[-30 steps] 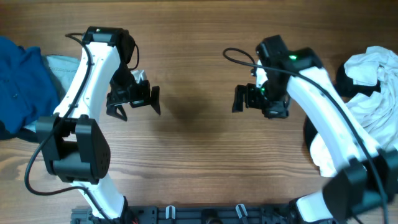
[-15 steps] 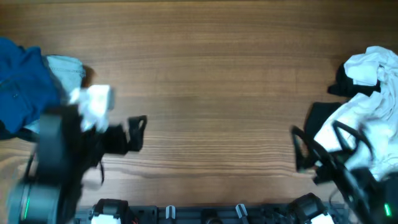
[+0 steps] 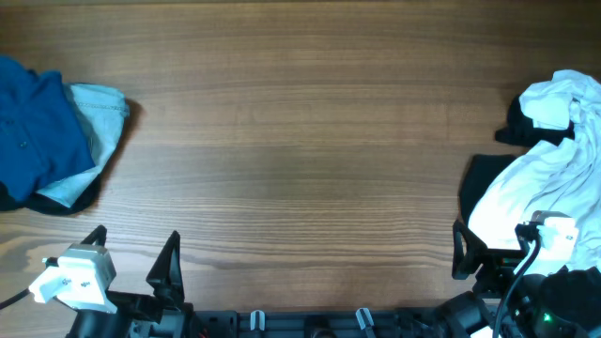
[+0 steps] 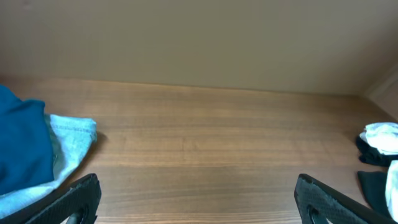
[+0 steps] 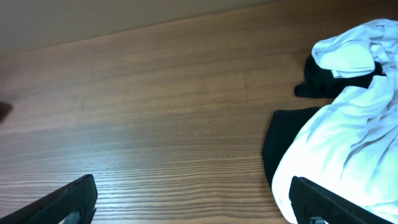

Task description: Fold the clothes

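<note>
A heap of white and black clothes (image 3: pixel 554 178) lies at the table's right edge; it also shows in the right wrist view (image 5: pixel 348 124). A blue garment (image 3: pixel 33 127) lies on a light blue one (image 3: pixel 99 117) at the left edge, also in the left wrist view (image 4: pixel 37 146). My left gripper (image 3: pixel 131 268) is open and empty at the near left edge; its fingers frame bare wood in its wrist view (image 4: pixel 199 202). My right gripper (image 3: pixel 488 258) is open and empty at the near right edge, next to the white cloth (image 5: pixel 193 202).
The wooden table (image 3: pixel 300 141) runs between the two clothes piles. A pale wall (image 4: pixel 199 37) rises behind its far edge. The arm bases and a black rail (image 3: pixel 300 324) sit along the near edge.
Both arms have pulled back from mid-table to the near edge, left arm to the near left and right arm to the near right. The clothes have not moved.
</note>
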Action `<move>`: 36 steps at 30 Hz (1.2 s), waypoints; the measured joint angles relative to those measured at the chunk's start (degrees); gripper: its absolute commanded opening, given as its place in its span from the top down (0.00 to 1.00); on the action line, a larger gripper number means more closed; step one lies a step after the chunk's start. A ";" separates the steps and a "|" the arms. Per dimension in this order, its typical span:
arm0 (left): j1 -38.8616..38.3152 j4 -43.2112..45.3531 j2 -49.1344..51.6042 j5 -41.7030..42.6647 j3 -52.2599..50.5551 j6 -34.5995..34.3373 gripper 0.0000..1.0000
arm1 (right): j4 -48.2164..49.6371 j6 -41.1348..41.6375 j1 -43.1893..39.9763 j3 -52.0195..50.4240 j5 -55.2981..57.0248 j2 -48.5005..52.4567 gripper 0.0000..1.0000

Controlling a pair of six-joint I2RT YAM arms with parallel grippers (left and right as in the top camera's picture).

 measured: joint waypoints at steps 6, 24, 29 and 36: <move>0.00 5.07 0.00 -2.32 -7.87 0.00 0.00 | -0.07 -0.02 0.00 0.00 0.17 0.00 0.00; 0.00 -5.55 0.15 -2.93 -13.81 0.00 0.00 | 4.81 -0.17 -6.12 -1.62 0.15 -5.60 0.00; 0.00 -5.55 0.15 -2.93 -13.86 0.00 0.00 | 30.25 -13.11 -10.43 -18.99 -6.34 -15.04 0.00; 0.00 -5.51 0.15 -2.93 -13.90 0.00 0.00 | 66.66 -31.36 -15.76 -46.45 -18.82 -19.34 0.00</move>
